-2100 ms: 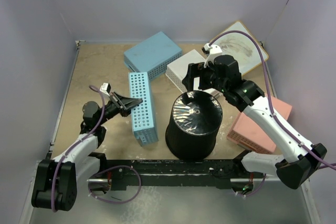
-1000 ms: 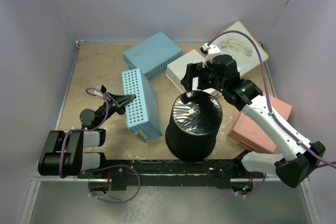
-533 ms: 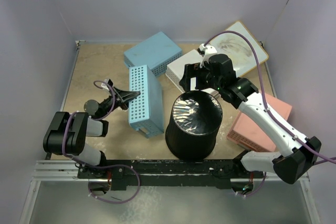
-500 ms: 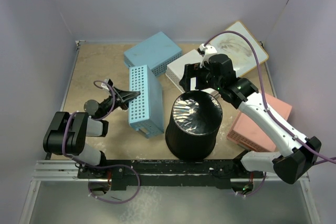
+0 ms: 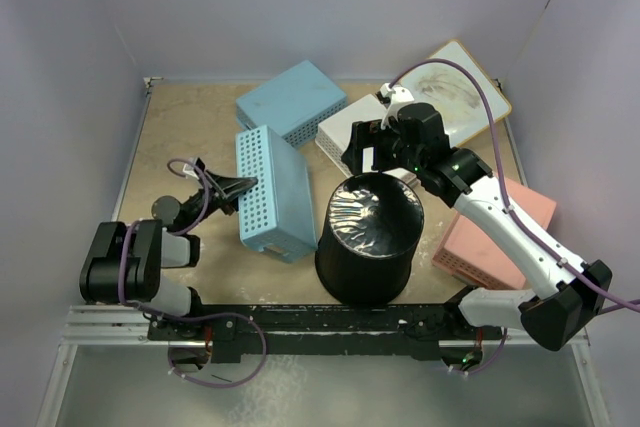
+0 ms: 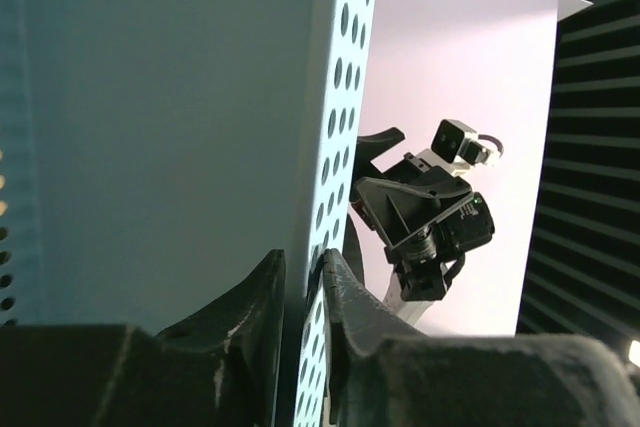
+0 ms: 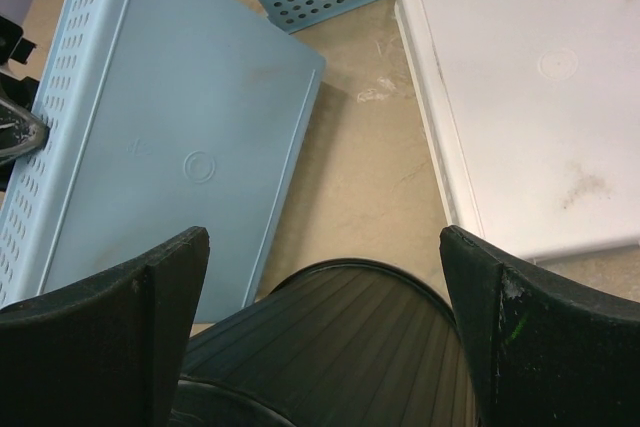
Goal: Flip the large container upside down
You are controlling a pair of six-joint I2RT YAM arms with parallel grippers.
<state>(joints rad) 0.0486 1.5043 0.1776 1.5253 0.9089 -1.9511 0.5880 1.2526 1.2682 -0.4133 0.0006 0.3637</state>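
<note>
The large container (image 5: 368, 237) is a tall round black bin standing mouth down near the table's front, its glossy base (image 5: 373, 215) facing up. My right gripper (image 5: 368, 154) hovers open over the bin's far edge. In the right wrist view its gripper (image 7: 322, 239) spreads wide above the bin's ribbed wall (image 7: 340, 347), not touching it. My left gripper (image 5: 243, 187) is shut on the perforated side wall of a light blue basket (image 5: 270, 192). In the left wrist view that gripper (image 6: 303, 277) pinches the holed wall (image 6: 340, 167).
A second light blue basket (image 5: 290, 102) lies upside down at the back. A white basket (image 5: 350, 127) lies behind the bin. A pink basket (image 5: 495, 237) and a whiteboard (image 5: 460, 87) are at the right. Walls close in the table on three sides.
My left arm has pulled back and the light blue basket it holds has swung and tilted to the left. My right gripper has stayed over the bin's far edge.
</note>
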